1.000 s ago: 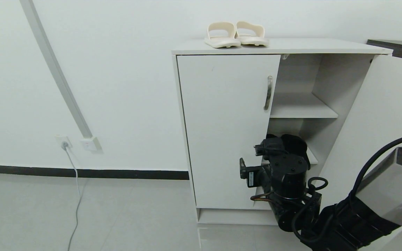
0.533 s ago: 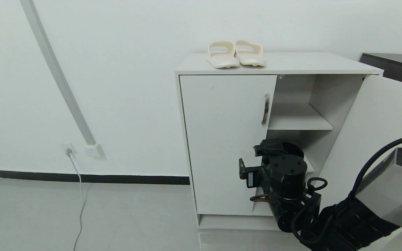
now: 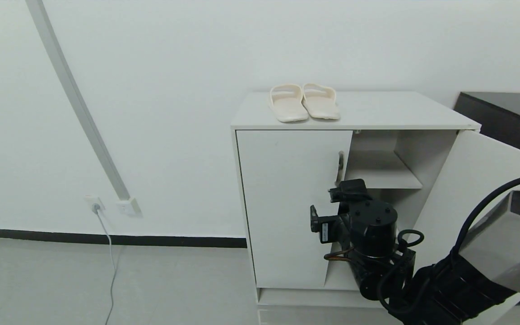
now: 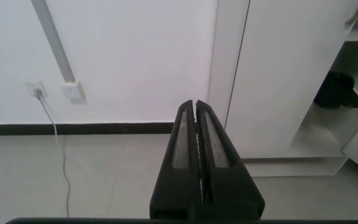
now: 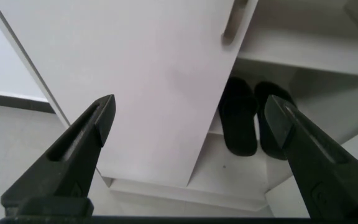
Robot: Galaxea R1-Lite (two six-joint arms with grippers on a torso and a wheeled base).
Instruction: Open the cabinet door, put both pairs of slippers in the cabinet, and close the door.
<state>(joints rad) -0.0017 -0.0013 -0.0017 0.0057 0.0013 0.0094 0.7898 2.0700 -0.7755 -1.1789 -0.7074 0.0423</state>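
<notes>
Hidden behind the right arm [image 3: 373,225] in the head view: black slippers [image 5: 241,121]; one partly behind a finger [image 5: 303,155] in the right wrist view. Cut off at the head view's edge: open door [image 3: 476,180], dark furniture [image 3: 499,113].

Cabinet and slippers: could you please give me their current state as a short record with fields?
Cabinet doors: left door shut, right door open
Cream slippers: side by side on the cabinet top
Black slippers: inside, on a lower shelf
Right gripper: open, empty, before the cabinet
Left gripper: shut, empty, off to the cabinet's side
</notes>
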